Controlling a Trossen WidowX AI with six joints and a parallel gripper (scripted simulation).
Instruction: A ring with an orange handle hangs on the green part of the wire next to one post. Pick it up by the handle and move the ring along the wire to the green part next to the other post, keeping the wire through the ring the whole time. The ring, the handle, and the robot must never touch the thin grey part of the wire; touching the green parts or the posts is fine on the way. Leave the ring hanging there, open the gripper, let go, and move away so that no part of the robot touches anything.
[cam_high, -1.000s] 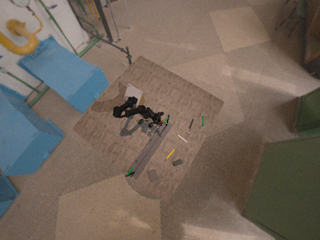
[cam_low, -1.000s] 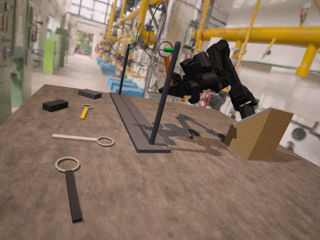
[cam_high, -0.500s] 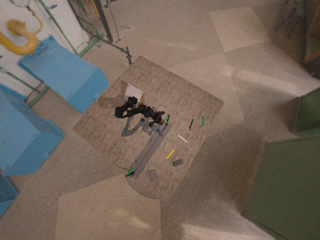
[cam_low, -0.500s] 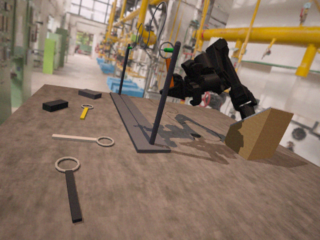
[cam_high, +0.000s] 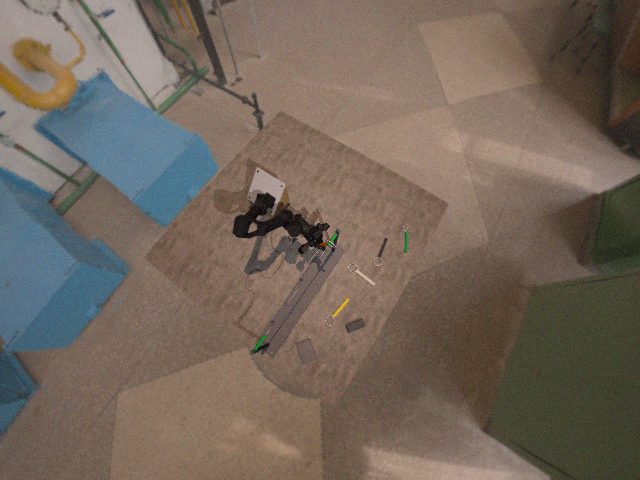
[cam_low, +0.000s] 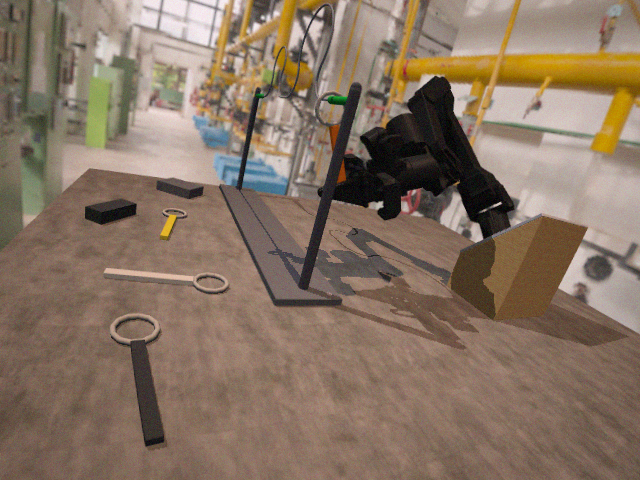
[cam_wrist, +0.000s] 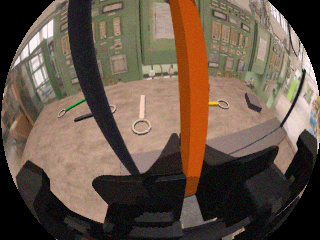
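Note:
The ring (cam_low: 316, 110) is around the wire at the inner end of the green part (cam_high: 333, 239) (cam_low: 338, 100) beside the near post (cam_low: 328, 191) (cam_wrist: 92, 90). Whether it touches the wire is too small to tell. Its orange handle (cam_high: 323, 244) (cam_low: 334, 135) (cam_wrist: 192, 100) hangs down, slightly tilted. My gripper (cam_low: 341, 178) (cam_wrist: 178, 138) is shut on the handle's lower part, close beside the near post. The grey wire rises in tall loops toward the other green part (cam_high: 260, 343) (cam_low: 261, 95) at the far post (cam_low: 248, 139) (cam_wrist: 295, 102).
The posts stand on a long grey base (cam_low: 253, 248). Beyond it lie loose rings with yellow (cam_low: 168, 226), white (cam_low: 149, 276), black (cam_low: 144, 387) and green (cam_high: 406, 242) handles, plus two dark blocks (cam_low: 110, 210) (cam_low: 179, 187). A tan wedge (cam_low: 537, 273) stands by the arm's base.

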